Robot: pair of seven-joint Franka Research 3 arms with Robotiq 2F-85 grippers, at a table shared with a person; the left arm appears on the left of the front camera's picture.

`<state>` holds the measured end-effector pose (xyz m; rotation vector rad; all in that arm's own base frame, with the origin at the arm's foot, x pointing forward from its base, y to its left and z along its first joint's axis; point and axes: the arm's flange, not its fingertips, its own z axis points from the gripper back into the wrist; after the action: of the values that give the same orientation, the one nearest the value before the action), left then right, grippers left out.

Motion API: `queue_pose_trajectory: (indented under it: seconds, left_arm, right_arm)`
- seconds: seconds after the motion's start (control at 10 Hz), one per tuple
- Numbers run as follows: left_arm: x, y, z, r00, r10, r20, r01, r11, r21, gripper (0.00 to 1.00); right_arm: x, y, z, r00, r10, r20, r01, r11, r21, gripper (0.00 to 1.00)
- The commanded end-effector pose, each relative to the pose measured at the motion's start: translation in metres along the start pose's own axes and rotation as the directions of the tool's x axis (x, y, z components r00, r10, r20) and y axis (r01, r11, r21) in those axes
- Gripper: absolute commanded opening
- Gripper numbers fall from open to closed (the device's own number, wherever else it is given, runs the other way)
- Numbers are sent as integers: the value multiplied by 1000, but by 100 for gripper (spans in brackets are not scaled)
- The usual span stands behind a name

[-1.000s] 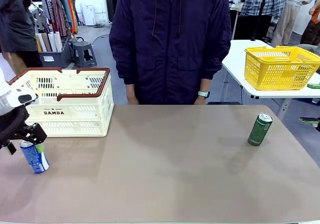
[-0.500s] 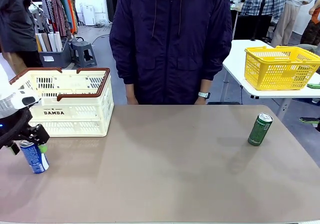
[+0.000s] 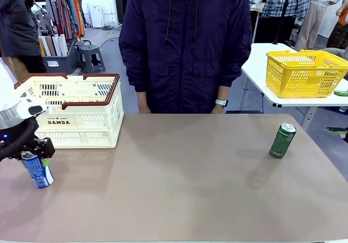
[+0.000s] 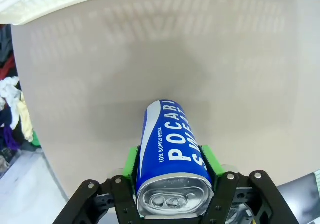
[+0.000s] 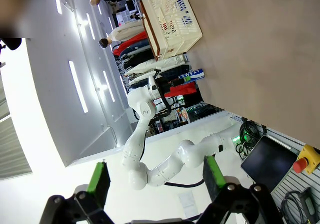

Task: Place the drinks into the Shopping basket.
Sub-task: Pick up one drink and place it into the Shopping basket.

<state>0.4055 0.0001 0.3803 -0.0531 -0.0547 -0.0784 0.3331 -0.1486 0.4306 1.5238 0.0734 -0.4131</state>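
- At the left front of the table (image 3: 190, 194), the left gripper (image 3: 33, 157) was clenched on the blue can (image 3: 39, 173), gripping it near the top.
- The blue can stood upright on the table, just in front of the basket (image 3: 81, 120) and apart from it.
- From the left wrist, the green pads (image 4: 131, 161) pressed against both sides of the can, with its silver top nearest the camera.
- The green can (image 3: 283, 140) stood near the table's right edge, well apart from the basket.
- The right gripper (image 5: 155, 176) was released, with its jaws wide and nothing between them.
- A person (image 3: 185, 47) stood at the far edge, arms down.
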Motion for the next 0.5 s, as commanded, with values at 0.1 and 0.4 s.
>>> queue_pose_trajectory:
  seconds: [0.1, 0.4]
  left_arm:
    - [4, 1, 7, 998, 57, -10, -56, 998, 41, 0]
    - [16, 9, 88, 990, 121, 70, -118, 992, -36, 0]
  right_arm:
    - [-2, 6, 0, 1000, -17, -3, 17, 1000, 6, 100]
    - [-2, 6, 0, 1000, -17, -3, 17, 1000, 6, 100]
